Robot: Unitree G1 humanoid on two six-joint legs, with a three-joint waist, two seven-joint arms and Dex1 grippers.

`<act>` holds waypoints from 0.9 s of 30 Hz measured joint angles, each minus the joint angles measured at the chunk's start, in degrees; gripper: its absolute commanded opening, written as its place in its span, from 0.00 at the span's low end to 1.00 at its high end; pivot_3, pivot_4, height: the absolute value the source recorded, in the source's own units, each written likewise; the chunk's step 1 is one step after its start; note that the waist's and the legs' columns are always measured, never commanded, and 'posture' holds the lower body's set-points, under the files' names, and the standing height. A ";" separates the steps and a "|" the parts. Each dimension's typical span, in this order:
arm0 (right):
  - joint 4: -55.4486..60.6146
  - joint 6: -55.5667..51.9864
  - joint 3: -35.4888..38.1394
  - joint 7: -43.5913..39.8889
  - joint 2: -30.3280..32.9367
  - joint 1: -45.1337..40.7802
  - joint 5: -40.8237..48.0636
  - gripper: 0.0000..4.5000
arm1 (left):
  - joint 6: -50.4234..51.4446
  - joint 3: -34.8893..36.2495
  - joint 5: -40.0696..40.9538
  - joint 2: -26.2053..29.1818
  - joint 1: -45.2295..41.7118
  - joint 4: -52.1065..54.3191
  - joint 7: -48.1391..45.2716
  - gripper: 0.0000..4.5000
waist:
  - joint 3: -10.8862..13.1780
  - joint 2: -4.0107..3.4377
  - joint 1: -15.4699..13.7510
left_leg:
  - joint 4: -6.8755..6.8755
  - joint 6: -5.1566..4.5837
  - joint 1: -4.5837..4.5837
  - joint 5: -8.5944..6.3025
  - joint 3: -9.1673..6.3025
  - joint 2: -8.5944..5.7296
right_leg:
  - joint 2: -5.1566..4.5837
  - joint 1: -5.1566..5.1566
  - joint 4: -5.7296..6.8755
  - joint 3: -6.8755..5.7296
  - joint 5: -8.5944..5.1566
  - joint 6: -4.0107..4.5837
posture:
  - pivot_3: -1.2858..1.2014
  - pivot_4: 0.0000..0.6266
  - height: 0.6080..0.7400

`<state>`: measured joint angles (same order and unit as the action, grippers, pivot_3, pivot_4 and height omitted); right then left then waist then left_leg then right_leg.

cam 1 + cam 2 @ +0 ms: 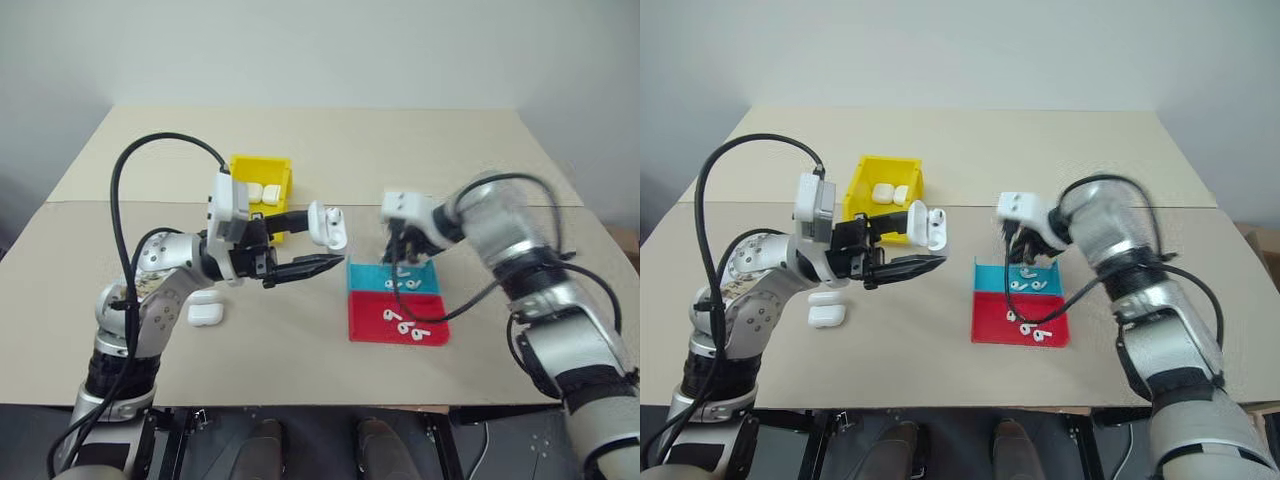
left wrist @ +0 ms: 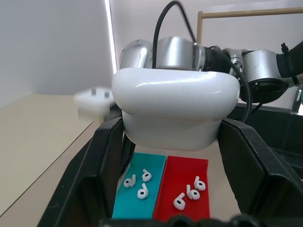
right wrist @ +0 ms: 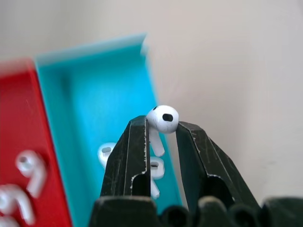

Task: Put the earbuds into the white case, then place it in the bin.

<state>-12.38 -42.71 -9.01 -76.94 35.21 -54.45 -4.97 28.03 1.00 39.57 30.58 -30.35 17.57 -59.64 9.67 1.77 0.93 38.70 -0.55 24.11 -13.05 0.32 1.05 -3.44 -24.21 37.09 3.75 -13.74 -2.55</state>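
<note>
While the left gripper (image 1: 318, 262) clenched the white case (image 1: 328, 225) up off the desk (image 1: 400, 150) with its lid open, the right gripper (image 3: 161, 130) pinched one earbud (image 3: 163, 119) by its head, head up, over the teal tray (image 1: 385, 278). From that earbud the case lay to the left. I think it must go that way next.

white case (image 2: 175, 111): glossy plastic | table (image 1: 300, 350): matt | teal tray (image 3: 94, 94): smooth plastic
</note>
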 measured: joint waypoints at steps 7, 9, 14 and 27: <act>29.36 -12.21 27.76 6.56 -6.12 21.69 24.53 0.14 | -0.24 -0.02 0.03 -0.23 -1.46 -1.48 -1.27 0.62 | 0.00 0.00 -0.40 | 0.09 0.00 0.03 0.00 -0.06 -0.06 | -0.03 0.07 0.00 -0.03 0.01 -0.03 | 0.52 0.24 1.00; 34.66 -16.28 33.73 9.34 -7.79 22.91 31.63 0.14 | -0.25 -0.15 0.04 -0.63 -1.86 -2.18 -1.75 0.62 | -0.01 -0.01 -0.14 | 0.10 0.00 -0.01 0.00 -0.06 -0.04 | -0.01 0.08 0.02 -0.01 0.02 -0.04 | 0.52 0.24 1.00; 46.63 -24.78 43.33 20.85 -13.32 23.32 53.67 0.14 | 0.65 -1.42 0.31 -1.89 -4.26 -2.75 -1.79 0.62 | -0.02 -0.03 0.50 | 0.03 0.00 -0.12 0.00 -0.07 0.02 | 0.09 0.12 0.03 0.02 0.01 -0.01 | 0.52 0.24 1.00; 49.07 -24.03 35.66 44.33 -7.17 25.08 78.80 0.14 | 5.43 -4.67 1.42 -3.24 -5.01 1.09 1.07 0.62 | -0.02 -0.03 0.17 | 0.05 -0.01 -0.06 0.01 -0.04 -0.03 | 0.05 0.13 -0.03 0.02 0.00 -0.04 | 0.52 0.24 1.00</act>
<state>36.69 -66.74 26.65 -32.60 28.04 -29.37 73.82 33.46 -3.66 41.00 27.34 -35.36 18.67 -58.57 9.65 1.74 1.10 38.75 -0.56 24.05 -13.04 0.29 1.02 -3.40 -24.08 37.07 3.77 -13.74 -2.60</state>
